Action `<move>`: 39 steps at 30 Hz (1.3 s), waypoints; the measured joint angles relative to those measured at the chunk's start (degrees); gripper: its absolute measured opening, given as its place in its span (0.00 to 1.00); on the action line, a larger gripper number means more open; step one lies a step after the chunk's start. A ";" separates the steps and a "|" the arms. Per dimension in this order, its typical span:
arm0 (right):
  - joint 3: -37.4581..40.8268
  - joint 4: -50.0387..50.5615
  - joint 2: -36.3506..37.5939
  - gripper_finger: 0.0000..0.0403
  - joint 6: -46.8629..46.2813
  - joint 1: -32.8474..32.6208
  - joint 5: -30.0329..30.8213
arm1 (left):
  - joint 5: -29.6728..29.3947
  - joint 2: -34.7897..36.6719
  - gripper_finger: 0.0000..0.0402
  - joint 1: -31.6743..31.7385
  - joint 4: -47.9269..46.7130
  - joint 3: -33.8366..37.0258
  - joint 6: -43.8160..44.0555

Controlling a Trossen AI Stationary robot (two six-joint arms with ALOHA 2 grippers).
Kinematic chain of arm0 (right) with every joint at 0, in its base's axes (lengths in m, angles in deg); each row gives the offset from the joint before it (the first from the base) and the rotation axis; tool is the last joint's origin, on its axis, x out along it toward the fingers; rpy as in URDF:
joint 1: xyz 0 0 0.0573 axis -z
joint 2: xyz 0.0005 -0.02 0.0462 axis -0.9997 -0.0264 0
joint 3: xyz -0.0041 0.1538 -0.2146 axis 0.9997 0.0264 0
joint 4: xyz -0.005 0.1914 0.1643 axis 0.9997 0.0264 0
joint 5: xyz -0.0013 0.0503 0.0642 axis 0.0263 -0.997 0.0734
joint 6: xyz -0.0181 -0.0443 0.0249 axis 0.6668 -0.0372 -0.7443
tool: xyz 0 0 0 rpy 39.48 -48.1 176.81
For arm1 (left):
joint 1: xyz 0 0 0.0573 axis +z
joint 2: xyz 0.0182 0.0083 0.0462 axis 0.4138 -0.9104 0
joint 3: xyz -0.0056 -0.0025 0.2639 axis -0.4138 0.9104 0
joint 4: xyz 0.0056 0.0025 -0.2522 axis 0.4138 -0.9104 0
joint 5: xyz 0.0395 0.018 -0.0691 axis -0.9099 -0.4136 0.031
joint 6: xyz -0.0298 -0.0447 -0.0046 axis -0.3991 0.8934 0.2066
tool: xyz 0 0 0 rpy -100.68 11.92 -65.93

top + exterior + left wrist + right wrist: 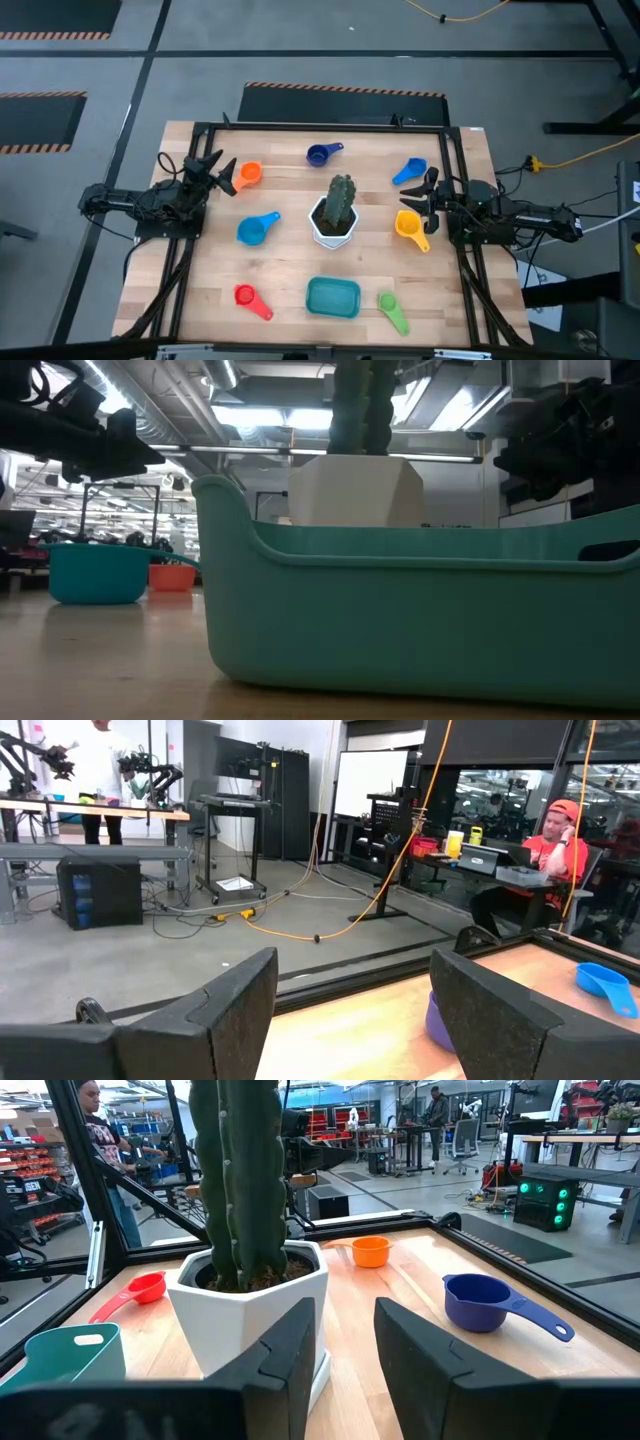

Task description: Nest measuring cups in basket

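Several measuring cups lie scattered on the wooden table: orange (250,173), dark blue (320,154), two light blue ones (408,171) (257,229), yellow (410,227), red (248,297) and green (392,310). The teal basket (333,297) stands near the front edge with nothing in it. My left gripper (225,172) hovers open at the table's left side, just left of the orange cup. My right gripper (428,196) hovers open at the right side, between the light blue and yellow cups. Nothing sits between either pair of fingers (355,990) (345,1330).
A white pot with a green cactus (336,215) stands in the table's middle, between the cups and behind the basket. A black frame (320,126) runs round the table's edges. People show in the room beyond the table.
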 joint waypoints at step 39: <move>0.00 0.01 0.02 0.28 0.00 0.01 0.00 | 18.61 -4.91 0.63 -0.86 -9.20 -12.09 3.98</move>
